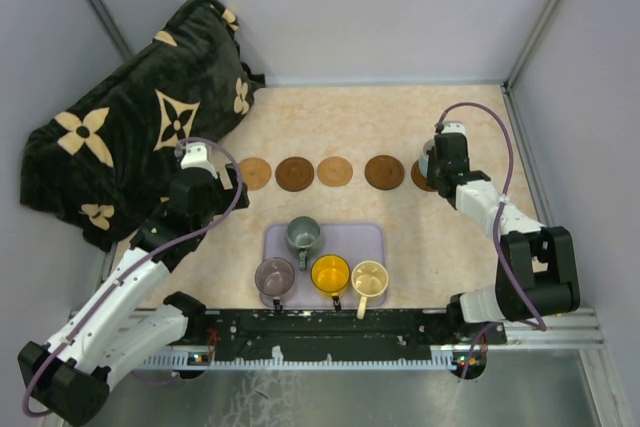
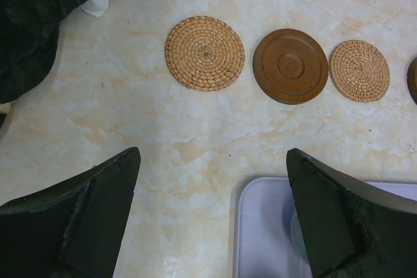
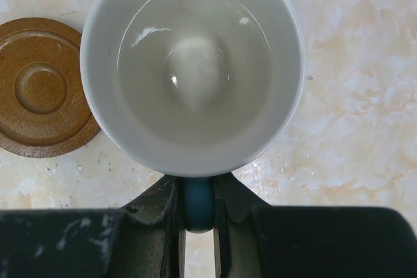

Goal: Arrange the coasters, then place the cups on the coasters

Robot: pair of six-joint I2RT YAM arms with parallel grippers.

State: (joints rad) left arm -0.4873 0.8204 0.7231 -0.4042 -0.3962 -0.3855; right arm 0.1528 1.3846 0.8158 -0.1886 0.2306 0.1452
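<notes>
One cup is in hand: the light blue cup (image 3: 192,69), white inside, upright and mouth up, at the R end of the row. The right gripper (image 3: 197,194) is clenched on its handle, fingers either side of the blue loop. A wooden coaster (image 3: 39,89) lies just left of the cup in the wrist view, partly behind the rim. It is prob. the disc next to the row's R-end one, which the cup hides. Whether the cup's base is down or clear of the table (image 1: 460,237) cannot be told. The other coasters (image 1: 295,173) sit in a line to the left, apart from each other, none bearing a cup. Nearer the arms, the lavender tray (image 1: 375,237) holds the remaining four cups (image 1: 330,273). The left gripper (image 2: 213,161) hangs over bare table by the tray's far-left corner, jaws spread wide, nothing between them. Judgement: the step is seating the blue cup on the end disc, and it looks roughly over it. Recommend a straight descent w/ no tilt. Release only once the base is flat. Withdraw along the handle's line so the fingers neither twist the cup nor nudge the disc, which is light and may slide.
</notes>
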